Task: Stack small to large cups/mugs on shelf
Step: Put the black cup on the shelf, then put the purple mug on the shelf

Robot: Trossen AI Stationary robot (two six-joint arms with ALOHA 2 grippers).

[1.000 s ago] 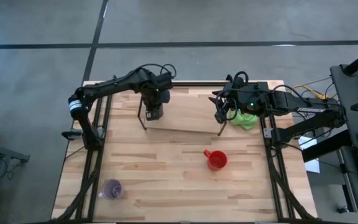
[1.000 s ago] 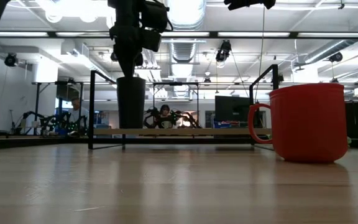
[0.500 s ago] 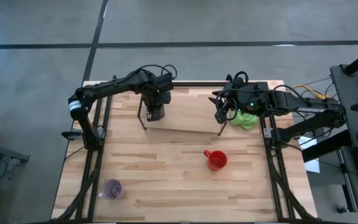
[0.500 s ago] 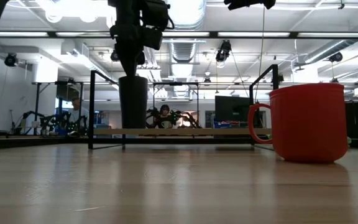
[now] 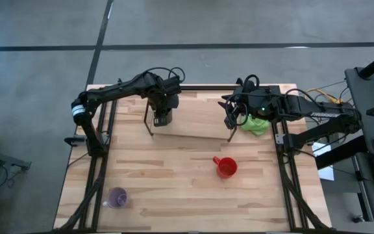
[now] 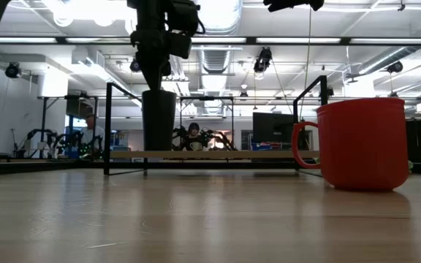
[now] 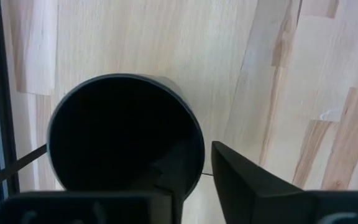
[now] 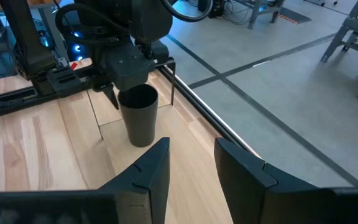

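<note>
Left gripper (image 5: pixel 162 114) sits over the black tumbler (image 6: pixel 158 120) at the left end of the shelf (image 5: pixel 193 122), fingers parted: in the left wrist view one finger (image 7: pixel 260 183) stands outside the rim with a gap, the other at the rim, and whether that one touches cannot be told. The tumbler stands upright on the shelf's wooden board. To the right, the right gripper (image 5: pixel 230 114) hovers over the shelf's right end, its fingers (image 8: pixel 241 165) slightly apart and holding nothing. Three cups are in view: the black tumbler, one translucent purple cup (image 5: pixel 116 197) near the front left of the surface (image 5: pixel 174 175), and one red mug (image 5: pixel 226 167) in front of the shelf's right part.
</note>
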